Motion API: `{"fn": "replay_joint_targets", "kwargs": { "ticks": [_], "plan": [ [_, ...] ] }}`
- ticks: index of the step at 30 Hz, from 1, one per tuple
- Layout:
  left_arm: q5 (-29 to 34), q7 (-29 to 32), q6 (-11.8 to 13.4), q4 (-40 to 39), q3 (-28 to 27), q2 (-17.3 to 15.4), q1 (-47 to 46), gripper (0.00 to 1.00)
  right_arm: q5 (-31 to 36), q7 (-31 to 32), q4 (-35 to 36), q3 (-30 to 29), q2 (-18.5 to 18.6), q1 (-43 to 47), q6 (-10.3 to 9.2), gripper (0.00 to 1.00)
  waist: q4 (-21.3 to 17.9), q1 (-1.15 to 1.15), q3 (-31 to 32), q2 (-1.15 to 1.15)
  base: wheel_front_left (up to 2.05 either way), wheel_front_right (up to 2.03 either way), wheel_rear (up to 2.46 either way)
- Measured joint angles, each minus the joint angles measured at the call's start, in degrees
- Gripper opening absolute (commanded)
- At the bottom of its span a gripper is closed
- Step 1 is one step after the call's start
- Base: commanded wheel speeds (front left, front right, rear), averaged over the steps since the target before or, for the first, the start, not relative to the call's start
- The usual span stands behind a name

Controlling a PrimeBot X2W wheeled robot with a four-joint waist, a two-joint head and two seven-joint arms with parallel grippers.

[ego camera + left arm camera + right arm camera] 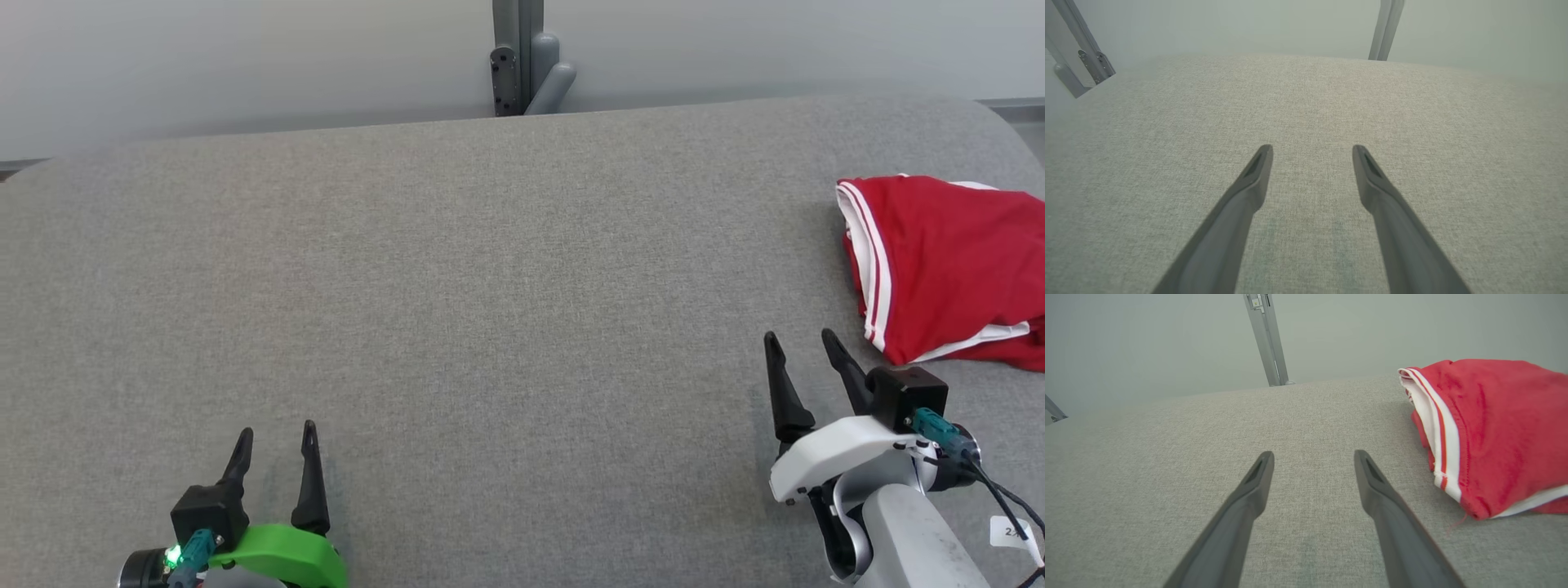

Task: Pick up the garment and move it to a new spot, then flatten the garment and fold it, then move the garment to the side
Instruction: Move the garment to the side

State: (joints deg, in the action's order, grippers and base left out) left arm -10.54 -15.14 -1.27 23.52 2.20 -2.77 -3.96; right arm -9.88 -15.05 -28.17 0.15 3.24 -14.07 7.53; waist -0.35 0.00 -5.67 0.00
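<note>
The red garment (947,261) (1502,433), trimmed in white stripes, lies folded at the right edge of the grey fabric counter (490,286). The right gripper (799,335) (1313,454) is just beside it, apart from the cloth, jaws spread wide and empty. The left gripper (277,430) (1312,149) is well apart at the lower left, jaws likewise released, holding nothing.

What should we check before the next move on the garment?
1. Right gripper open, empty: ok.
2. Left gripper open, empty: ok.
3. Garment fully in head view: not ok, cut off at the right edge.
4. Right gripper at garment: not ok, apart; it lies to the gripper's right.
5. Garment flat: not ok, folded.
6. Room on grey surface to spread it: ok.
</note>
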Motion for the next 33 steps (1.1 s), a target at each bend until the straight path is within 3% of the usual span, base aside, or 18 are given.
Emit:
{"fn": "replay_joint_targets", "kwargs": {
  "ticks": [9,19,33],
  "plan": [
    [-0.44,0.00,-0.69,0.12,-0.42,0.01,0.79,1.00,2.37,0.00,1.81,-0.76,-0.32,2.22,0.00,1.00,0.50,0.00,3.32,0.00,0.00,0.00,0.00],
    [-0.75,0.00,-1.26,-0.38,-1.03,0.01,0.69,1.00,6.62,0.00,3.79,-0.21,-0.36,3.27,0.00,1.00,-0.88,0.00,2.96,0.00,0.00,0.00,0.00],
    [-1.02,0.00,-1.51,0.56,-0.86,0.01,0.35,1.00,5.95,0.00,3.69,0.93,-0.38,3.51,0.00,1.00,-1.35,0.00,3.28,0.00,0.00,0.00,0.00]
  ]
}}
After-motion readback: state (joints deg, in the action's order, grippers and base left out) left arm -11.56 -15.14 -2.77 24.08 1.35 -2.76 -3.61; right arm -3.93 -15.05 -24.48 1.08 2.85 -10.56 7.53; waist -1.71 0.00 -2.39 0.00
